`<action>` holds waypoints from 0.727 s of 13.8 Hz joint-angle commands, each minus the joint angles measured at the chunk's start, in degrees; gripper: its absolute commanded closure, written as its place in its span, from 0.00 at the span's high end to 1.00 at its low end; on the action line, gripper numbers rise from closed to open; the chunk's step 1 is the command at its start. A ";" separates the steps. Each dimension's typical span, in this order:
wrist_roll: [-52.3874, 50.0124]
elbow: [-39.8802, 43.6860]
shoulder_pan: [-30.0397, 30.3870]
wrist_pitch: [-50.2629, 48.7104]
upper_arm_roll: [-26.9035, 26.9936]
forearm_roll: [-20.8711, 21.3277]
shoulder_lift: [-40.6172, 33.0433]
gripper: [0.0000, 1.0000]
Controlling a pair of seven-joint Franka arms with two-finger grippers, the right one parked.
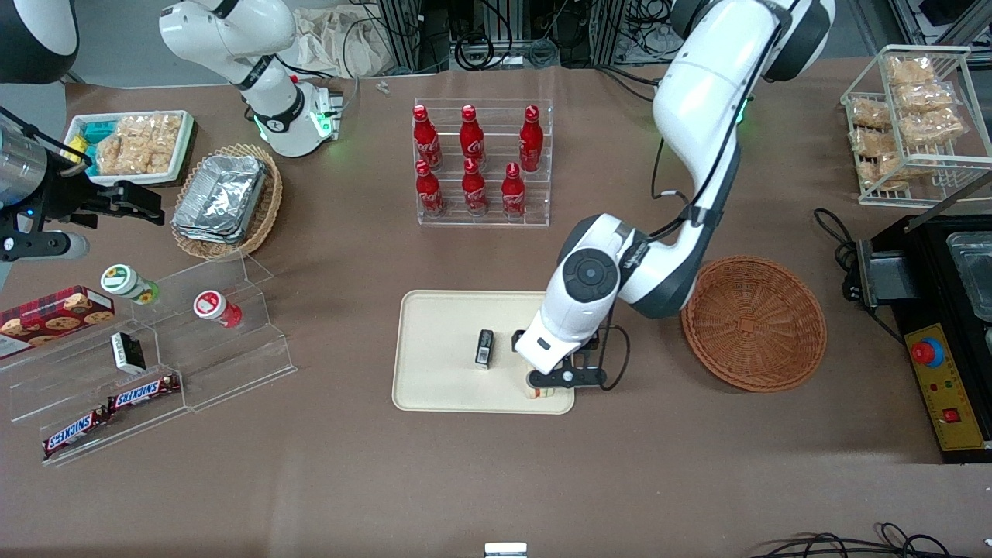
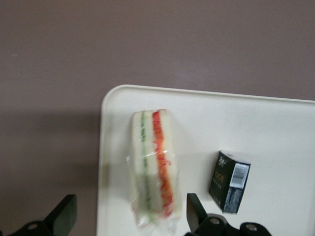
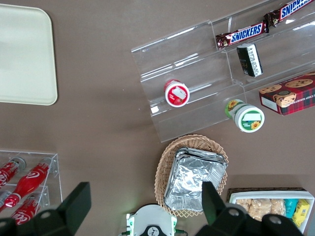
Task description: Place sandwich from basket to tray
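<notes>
One sandwich [image 2: 153,167] and one small dark box [image 2: 229,181] lie on the tray [image 2: 275,142]. The claw [image 2: 129,216] hovers wide open, gripping nothing; the basket [image 1: 753,322] sits beside

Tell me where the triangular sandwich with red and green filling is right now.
The sandwich lies on the cream rectangular tray, near the corner closest to the reddish-brown wicker basket, beside a small dark box; the open gripper hovers above it.

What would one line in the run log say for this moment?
gripper: open, over tray corner | sandwich: on tray, below fingers, released | basket: empty | small dark box: on tray beside sandwich
</notes>
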 commanded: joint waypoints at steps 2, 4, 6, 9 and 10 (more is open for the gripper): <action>0.79 -5.21 7.42 -9.76 -0.16 0.81 -11.56 1.00; 0.97 -12.14 10.84 -9.77 -0.24 0.81 -18.77 1.00; 4.46 -18.91 12.79 -9.51 -0.16 0.81 -25.45 1.00; 13.76 -27.62 19.54 -9.77 -0.16 0.64 -34.16 1.00; 18.06 -29.12 22.18 -10.38 -0.16 0.46 -36.01 1.00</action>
